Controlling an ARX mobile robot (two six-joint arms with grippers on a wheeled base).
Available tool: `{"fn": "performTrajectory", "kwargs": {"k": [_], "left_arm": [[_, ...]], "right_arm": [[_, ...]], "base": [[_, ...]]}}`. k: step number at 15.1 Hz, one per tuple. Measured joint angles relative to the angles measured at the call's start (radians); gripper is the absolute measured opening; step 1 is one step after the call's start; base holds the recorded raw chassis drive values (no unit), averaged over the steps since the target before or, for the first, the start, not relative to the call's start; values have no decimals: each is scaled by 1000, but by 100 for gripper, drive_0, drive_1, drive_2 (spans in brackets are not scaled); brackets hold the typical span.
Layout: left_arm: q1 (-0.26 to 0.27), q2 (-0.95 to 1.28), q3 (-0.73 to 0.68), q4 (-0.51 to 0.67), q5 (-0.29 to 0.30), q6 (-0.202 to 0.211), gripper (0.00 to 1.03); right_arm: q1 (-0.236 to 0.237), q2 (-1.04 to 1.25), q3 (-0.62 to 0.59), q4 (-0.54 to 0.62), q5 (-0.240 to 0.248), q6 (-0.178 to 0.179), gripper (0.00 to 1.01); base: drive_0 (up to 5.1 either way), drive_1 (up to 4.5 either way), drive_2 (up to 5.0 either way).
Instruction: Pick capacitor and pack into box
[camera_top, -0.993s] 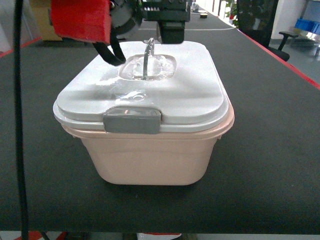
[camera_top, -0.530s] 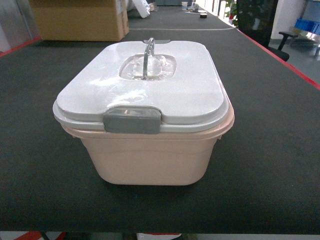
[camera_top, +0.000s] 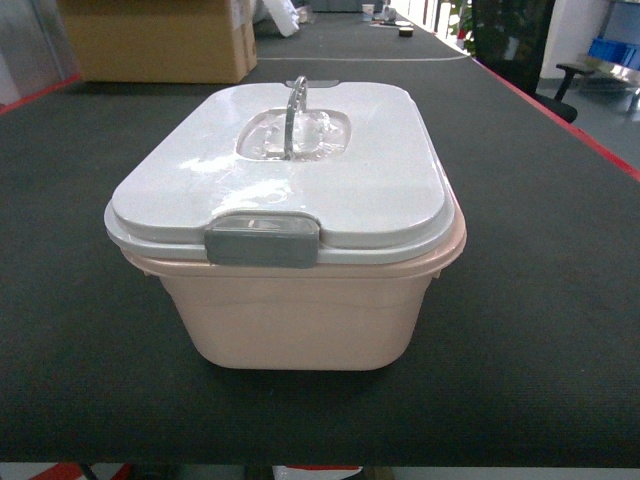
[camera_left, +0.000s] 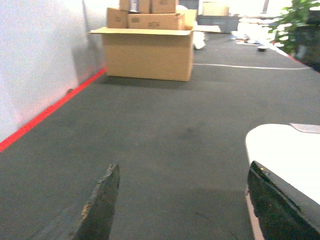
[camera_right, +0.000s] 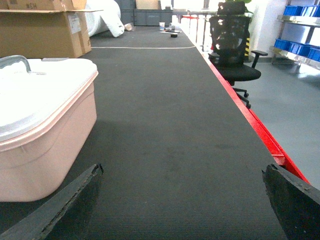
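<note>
The box (camera_top: 300, 320) is a pale pink tub in the middle of the black table, with its white lid (camera_top: 290, 185) on, a grey latch (camera_top: 262, 241) at the front and a clear handle (camera_top: 295, 115) upright. No capacitor shows in any view. Neither gripper appears in the head view. My left gripper (camera_left: 184, 165) is open over bare mat, with the lid's corner (camera_left: 280, 150) just beside its right finger. To the right of the box (camera_right: 47, 145), low above the mat, my right gripper (camera_right: 182, 168) is open and holds nothing.
A large brown cardboard box (camera_top: 160, 40) stands at the far left of the table, with smaller cartons (camera_left: 150, 15) on it. A red strip (camera_right: 250, 120) marks the table's right edge, with a black office chair (camera_right: 232, 55) and blue bins (camera_right: 302, 47) beyond it.
One second ago an arm with a red part hung over the lid beside the handle, its dark fingers on the lid. It has left the head view, and the box sits where it was.
</note>
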Motion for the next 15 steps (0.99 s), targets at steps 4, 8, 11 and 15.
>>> {"fn": "performTrajectory", "kwargs": {"k": [4,8,11,15], "left_arm": [[30,-127,-220,55,174,1,28],[83,-283,-362,44,216,2,2],[83,-414,-433,-11,216,3,2],[84,-562,-486,-109,216,3,2]], "right_arm": [[0,0,0,0,0,0,98],[0,0,0,0,0,0,98],[0,0,0,0,0,0,98],[0,0,0,0,0,0,98]], "base": [[0,0,0],[0,0,0],[0,0,0],[0,0,0]]}}
